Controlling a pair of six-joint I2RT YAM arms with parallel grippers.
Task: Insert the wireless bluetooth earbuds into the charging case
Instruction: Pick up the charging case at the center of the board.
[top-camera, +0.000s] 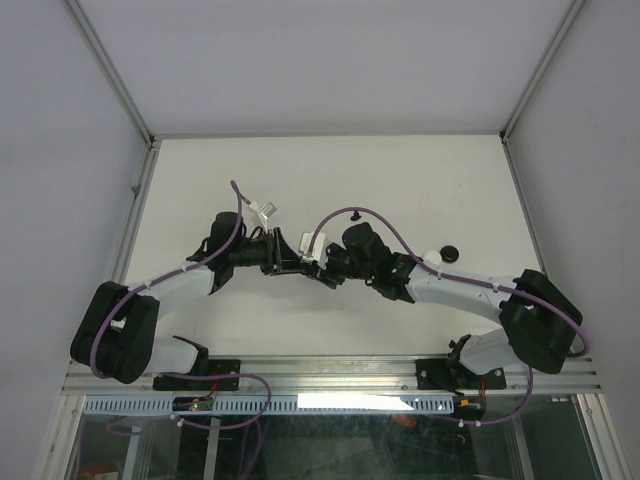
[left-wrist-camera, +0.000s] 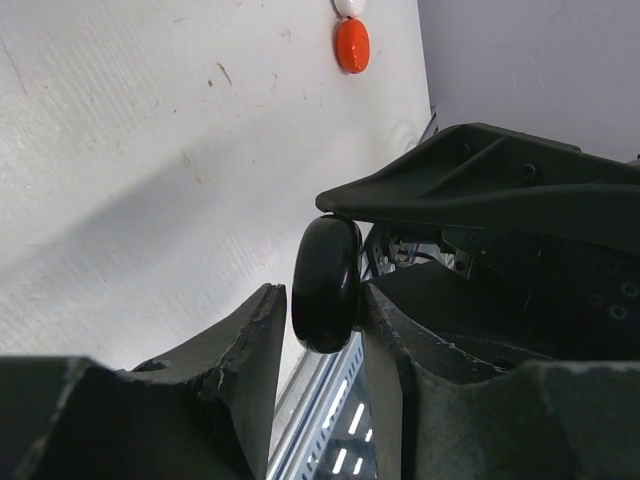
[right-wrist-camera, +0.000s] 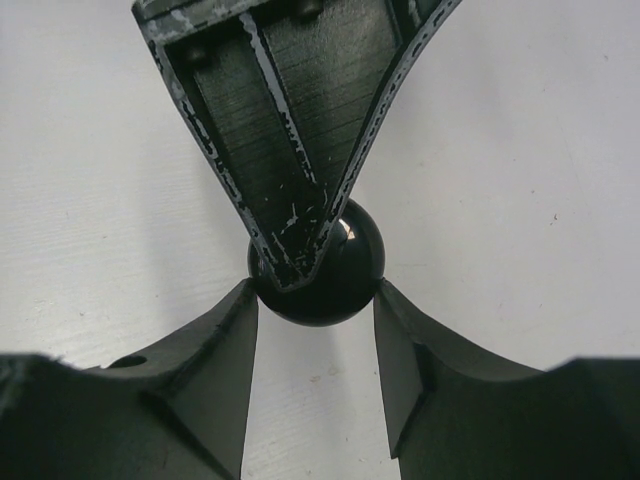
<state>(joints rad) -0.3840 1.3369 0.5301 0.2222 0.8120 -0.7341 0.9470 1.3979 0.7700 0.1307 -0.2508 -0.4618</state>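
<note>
The wireless bluetooth earbuds show for us only in the left wrist view. A red earbud lies flat on the worktop near the top of that picture, its long axis running toward the top edge. A white earbud, cut off by that edge, lies just beyond it in line. We cannot tell which end carries the stem.

Both lie apart from the charging case, a black round puck held on edge where the two arms meet over mid-worktop. The right pincer is clamped on its rim, one finger at each side. The left pincer straddles its flat faces: one finger touches, the other sits just beside, and we cannot tell whether it grips.

The worktop is white and matt, with small scuffs. Pale grey walls close it in, with aluminium posts at the corners and a rail along the near edge.
</note>
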